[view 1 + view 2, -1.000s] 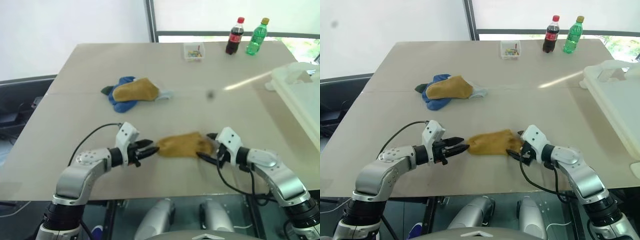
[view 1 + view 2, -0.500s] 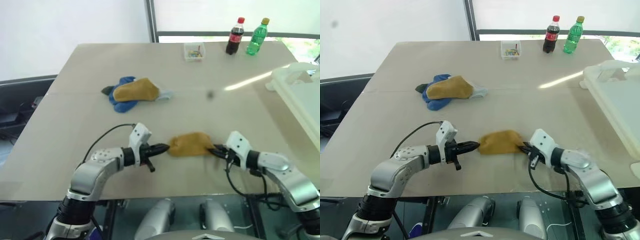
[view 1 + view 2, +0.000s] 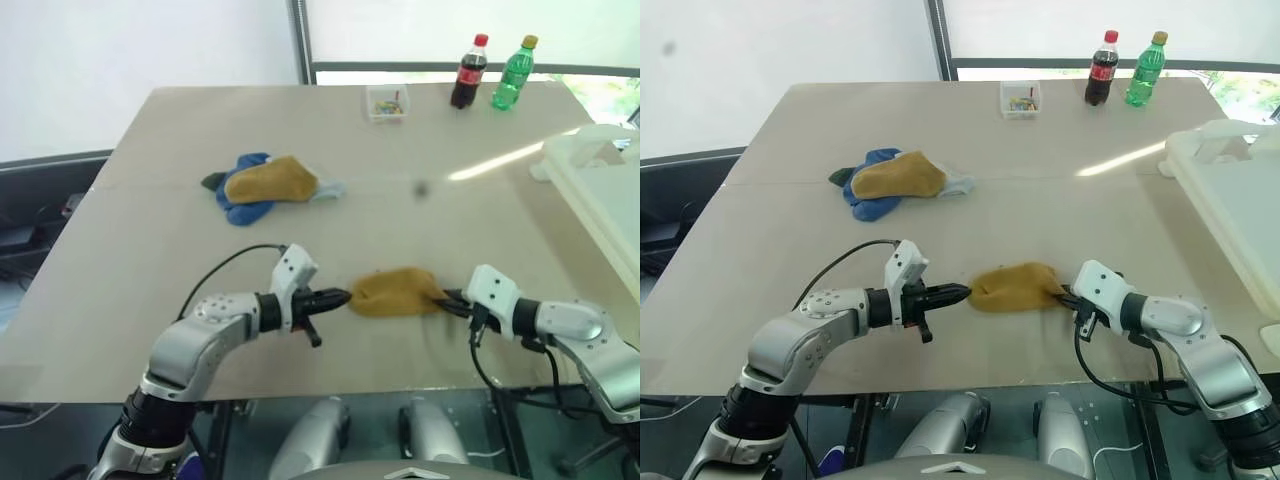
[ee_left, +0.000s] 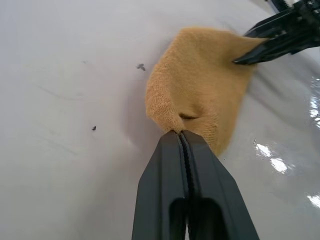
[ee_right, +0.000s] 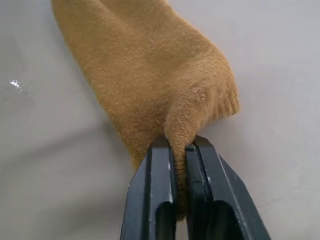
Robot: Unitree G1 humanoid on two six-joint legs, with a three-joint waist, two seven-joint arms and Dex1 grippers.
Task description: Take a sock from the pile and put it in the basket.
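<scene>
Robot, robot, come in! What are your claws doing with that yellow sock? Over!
Both claws, left and right, pinching yellow sock ends. Sock on table, basket to right. Path clear.

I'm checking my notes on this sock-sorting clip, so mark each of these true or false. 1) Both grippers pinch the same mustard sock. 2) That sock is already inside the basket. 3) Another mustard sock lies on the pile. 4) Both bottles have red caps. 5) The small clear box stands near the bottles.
1) True: the left gripper and right gripper each pinch an end of the mustard sock.
2) False: it is over the table; the basket is at the right edge.
3) True: a second mustard sock tops the pile.
4) False: the cola bottle has a red cap, the green bottle a yellow one.
5) True: the clear box stands just left of them.
</scene>
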